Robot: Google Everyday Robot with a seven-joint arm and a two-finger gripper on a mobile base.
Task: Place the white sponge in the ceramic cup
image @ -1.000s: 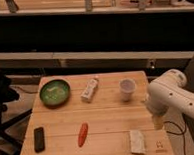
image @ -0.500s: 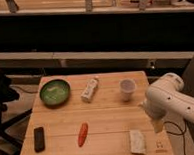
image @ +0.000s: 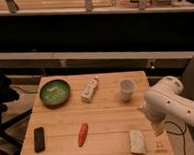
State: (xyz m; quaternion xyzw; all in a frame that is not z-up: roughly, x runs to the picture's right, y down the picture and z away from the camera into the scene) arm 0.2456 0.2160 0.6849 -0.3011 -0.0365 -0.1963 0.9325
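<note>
Two containers: the green bowl (image: 62, 97) and the ceramic cup (image: 127, 92), both upright on the wooden table (image: 109, 120), well apart from each other.
Green bowl: at about 10 o'clock from the table's middle, near the far left corner. A pale patch shows on its inner floor; I cannot tell whether that is glare or something lying in it.
Ceramic cup: at about 2 o'clock from the middle, mouth upward. Only its own shaded white inside shows.
White sponge: lying flat at about 5 o'clock, near the front edge of the table, its long side running front to back. It is outside the cup, which stands at roughly 12 o'clock from it with bare wood between them.
White bottle (image: 90, 89): on its side at about 12 o'clock, between bowl and cup, cap end pointing toward the far edge.
Carrot (image: 83, 134): at about 7 o'clock, close to the front edge, apart from everything else.
Black block (image: 39, 139): flat at about 8 o'clock, by the left front corner.
Arm (image: 168, 103): a white, rounded body reaching in over the table's right edge, at 3 to 4 o'clock.
Gripper (image: 157, 126): pointing down below the arm, just beside the sponge at its 1 o'clock and higher; it holds nothing that can be seen.
Gripper state: cannot tell whether it is apart or together.
</note>
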